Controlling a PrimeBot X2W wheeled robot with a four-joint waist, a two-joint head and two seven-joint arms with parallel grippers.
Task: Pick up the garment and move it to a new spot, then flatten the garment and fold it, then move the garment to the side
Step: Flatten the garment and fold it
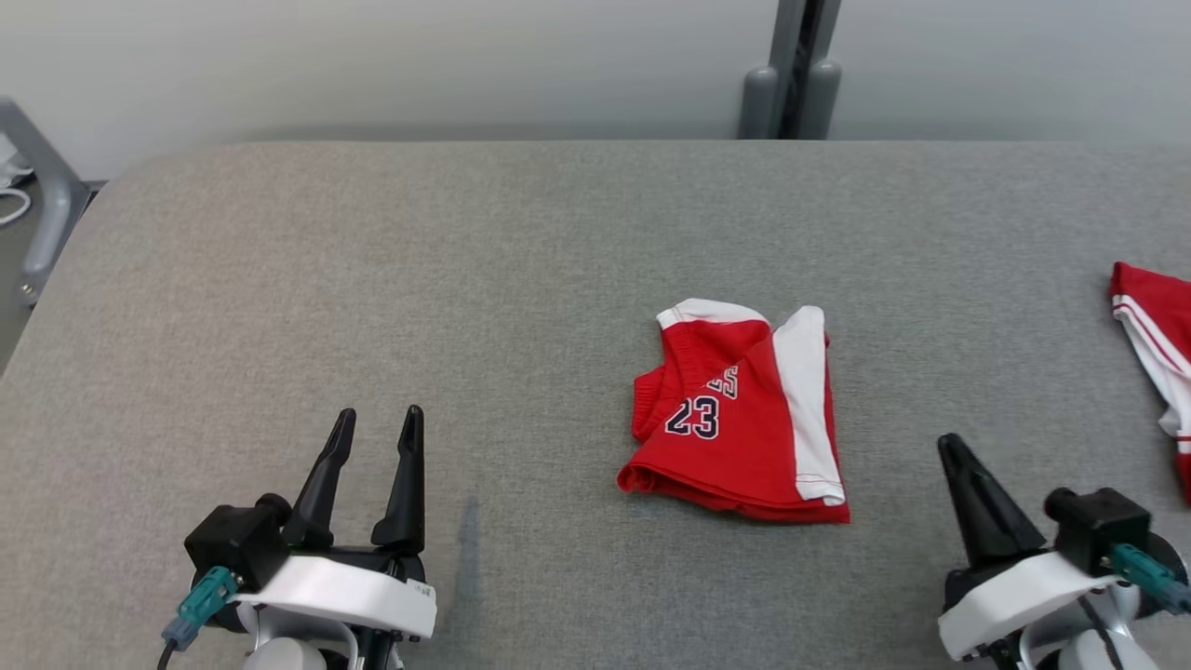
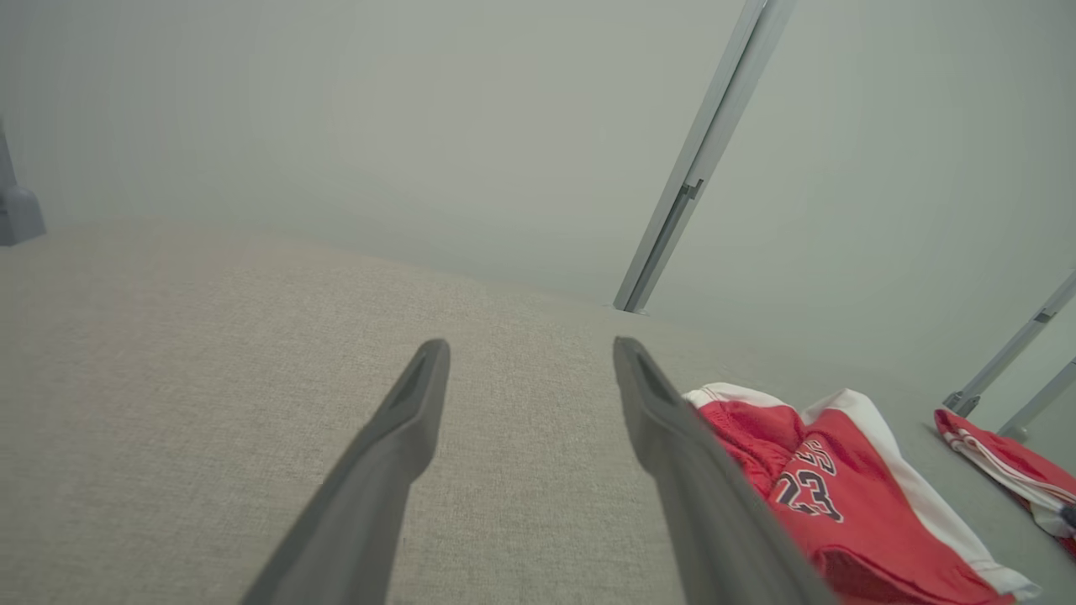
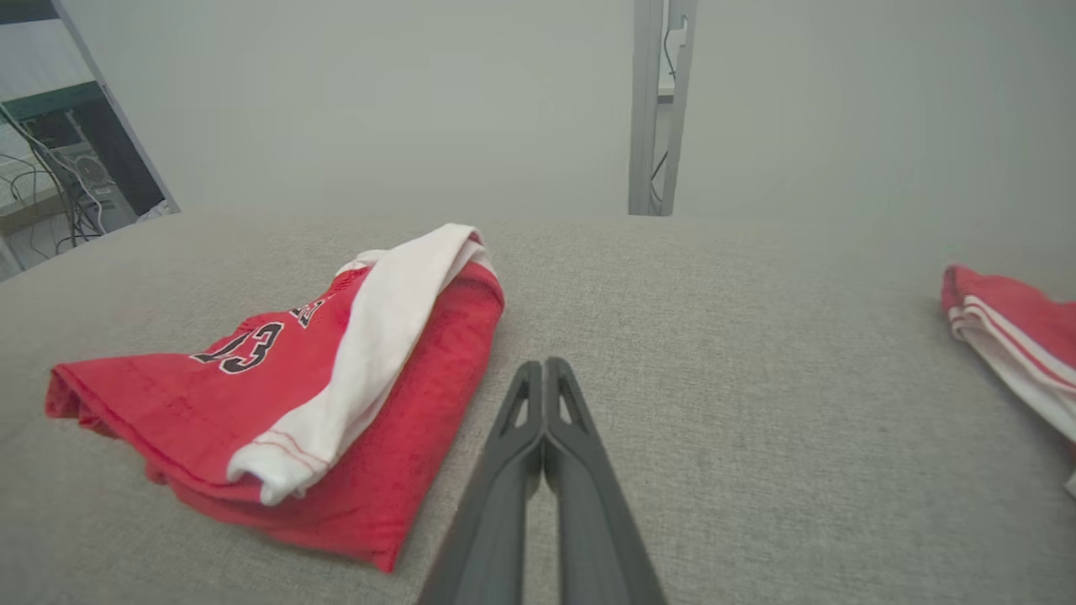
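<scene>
garment (image 1: pixel 735 419): folded red-and-white bundle, lying mid-table (image 1: pixel 372 279), between the grippers and touched by neither.
left gripper (image 1: pixel 380 414): fingers apart, holding nothing, well left of the garment.
right gripper (image 1: pixel 951 447): fingers pressed together on nothing, near the garment's right side.
step in hand: probably taking hold of the bundle to move it.
doing it well: open the right fingers first, then pinch every layer at one edge so the fold holds.
containers: none seen; a second red garment (image 1: pixel 1154 316) lies at the table's right edge.
</scene>
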